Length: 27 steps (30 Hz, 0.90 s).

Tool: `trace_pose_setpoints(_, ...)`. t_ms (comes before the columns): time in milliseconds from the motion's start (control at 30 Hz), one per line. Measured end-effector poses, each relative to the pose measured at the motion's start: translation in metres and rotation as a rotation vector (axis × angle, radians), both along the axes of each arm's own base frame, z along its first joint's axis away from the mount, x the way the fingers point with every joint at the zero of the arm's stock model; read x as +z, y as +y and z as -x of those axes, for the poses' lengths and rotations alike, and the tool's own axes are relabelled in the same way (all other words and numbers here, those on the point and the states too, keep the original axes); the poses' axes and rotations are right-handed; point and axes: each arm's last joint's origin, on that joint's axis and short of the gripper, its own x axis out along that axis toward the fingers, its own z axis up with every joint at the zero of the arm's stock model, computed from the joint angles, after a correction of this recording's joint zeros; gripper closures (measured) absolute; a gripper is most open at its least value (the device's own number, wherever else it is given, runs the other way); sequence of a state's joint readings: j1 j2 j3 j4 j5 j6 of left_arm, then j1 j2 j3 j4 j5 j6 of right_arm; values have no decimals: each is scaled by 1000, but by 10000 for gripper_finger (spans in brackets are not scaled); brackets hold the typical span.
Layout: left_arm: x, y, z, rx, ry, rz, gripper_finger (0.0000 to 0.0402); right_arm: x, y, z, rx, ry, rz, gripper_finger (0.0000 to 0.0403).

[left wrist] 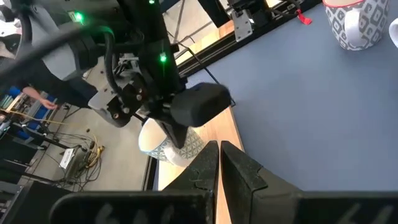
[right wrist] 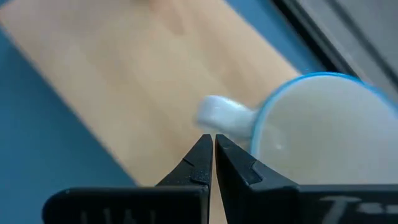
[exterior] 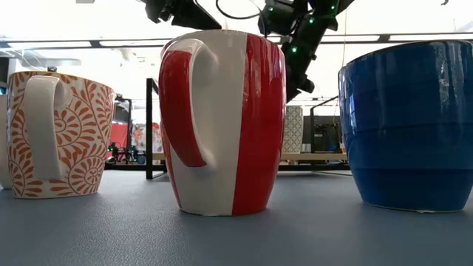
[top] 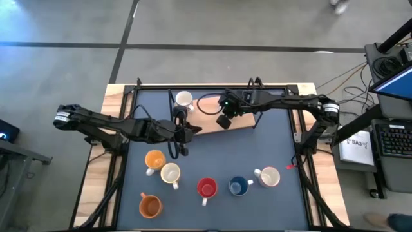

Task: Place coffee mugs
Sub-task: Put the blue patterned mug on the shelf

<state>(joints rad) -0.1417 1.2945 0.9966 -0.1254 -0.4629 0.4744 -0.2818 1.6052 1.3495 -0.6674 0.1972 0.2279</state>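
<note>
Six coffee mugs stand on their bases on the blue table's near half: two orange (top: 154,159) (top: 150,205), a cream one (top: 170,174), a red one (top: 206,188), a blue one (top: 239,186) and a white patterned one (top: 268,176). A white mug with a blue rim (right wrist: 323,130) stands on a wooden board (top: 241,122), to the left of my right gripper (right wrist: 213,142), which is shut and clear of its handle. My left gripper (left wrist: 219,149) is shut and empty, level above the table by the board's left end (top: 188,133). My right gripper's shut fingertips (right wrist: 202,149) are above the board, off to the right of the blue-rimmed mug. They do not touch it. The mug stands upright on the board.
A dark metal frame (top: 193,87) runs around the table's far and side edges. Black cables (top: 206,103) hang from my arms above the table. A small red object (top: 290,166) lies near the right edge. Bare blue surface lies between the board and the row of mugs.
</note>
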Motion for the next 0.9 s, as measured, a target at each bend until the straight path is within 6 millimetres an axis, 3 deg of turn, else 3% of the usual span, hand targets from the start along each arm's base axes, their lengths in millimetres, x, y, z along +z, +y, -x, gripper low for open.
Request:
trace_pose_setpoints(533,0,0,0,0,1,0,402,0,-23,15,-125,66,26,394)
trace_pose_setpoints(900,0,0,0,0,2,0,402,11,-20,19,-138,22,23,394)
